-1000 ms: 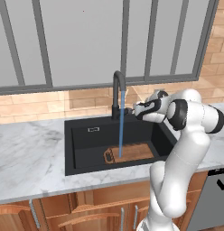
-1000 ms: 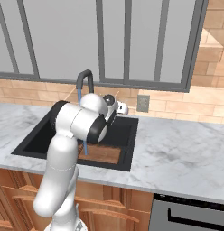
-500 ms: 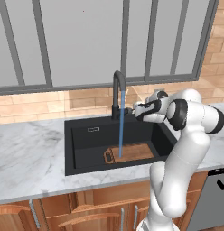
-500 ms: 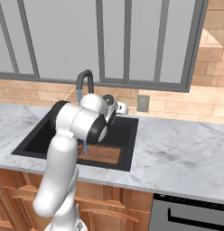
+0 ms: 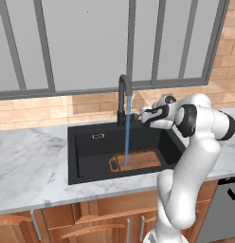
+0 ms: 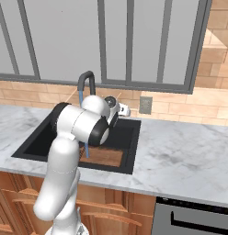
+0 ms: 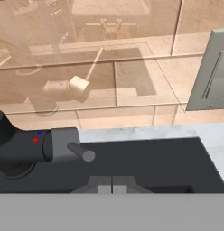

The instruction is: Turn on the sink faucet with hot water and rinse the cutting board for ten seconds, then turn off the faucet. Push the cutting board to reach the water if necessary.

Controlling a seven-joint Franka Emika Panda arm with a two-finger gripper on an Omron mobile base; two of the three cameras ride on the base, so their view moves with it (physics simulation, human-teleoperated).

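Water (image 5: 127,133) runs as a thin blue stream from the tall black faucet (image 5: 122,97) down onto the brown cutting board (image 5: 138,160), which lies flat on the floor of the black sink (image 5: 91,142). My gripper (image 5: 138,116) hovers just right of the faucet's base, level with its side lever. In the hand view the fingers (image 7: 112,185) are shut together with nothing between them, and the lever (image 7: 80,152) sticks out from the faucet (image 7: 19,146) just ahead and to the left. From the right, the arm covers part of the cutting board (image 6: 105,157) and the water (image 6: 87,150).
Marble counter (image 5: 29,161) surrounds the basin on both sides. A wall outlet (image 6: 145,104) sits on the brick backsplash to the right of the faucet (image 6: 86,79). A grey-framed window is above. A dishwasher front (image 6: 194,219) is below the counter at right.
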